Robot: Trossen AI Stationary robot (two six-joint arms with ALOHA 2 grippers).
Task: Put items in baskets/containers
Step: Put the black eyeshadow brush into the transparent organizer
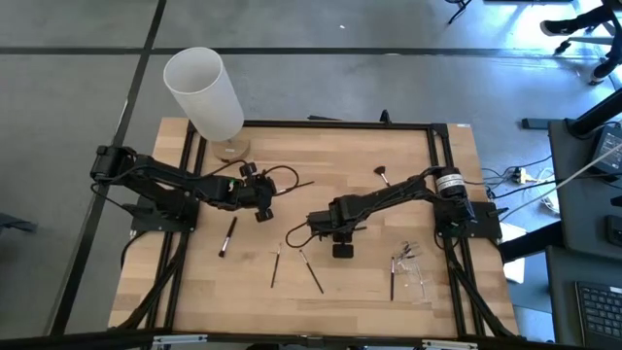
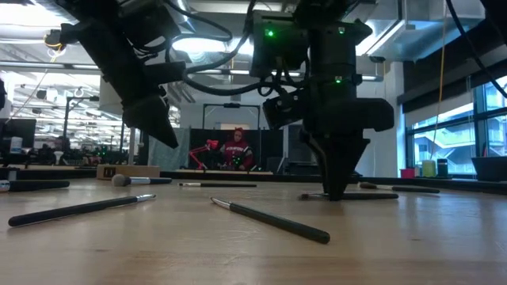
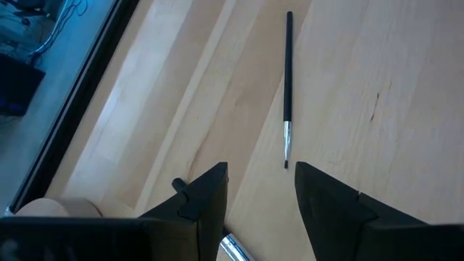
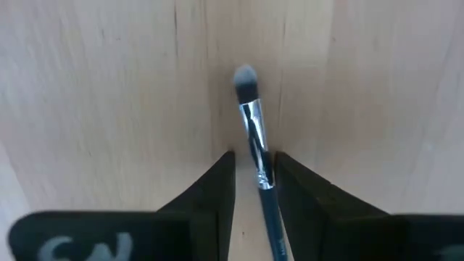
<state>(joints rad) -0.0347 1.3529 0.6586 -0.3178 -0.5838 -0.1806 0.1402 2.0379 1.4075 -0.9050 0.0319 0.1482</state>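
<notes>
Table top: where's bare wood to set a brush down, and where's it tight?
Free: the strip along the far edge between the white cylinder and the flared brush, and the near-left corner below the dark brush. Crowded: the centre around the right gripper, the left gripper, and the clear container near-right.

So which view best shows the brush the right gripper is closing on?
The right wrist view: the brush lies between the right gripper, pale tip and ferrule clear. The low view shows the gripper's tip at the table; high view hides it; left wrist misses it.
</notes>
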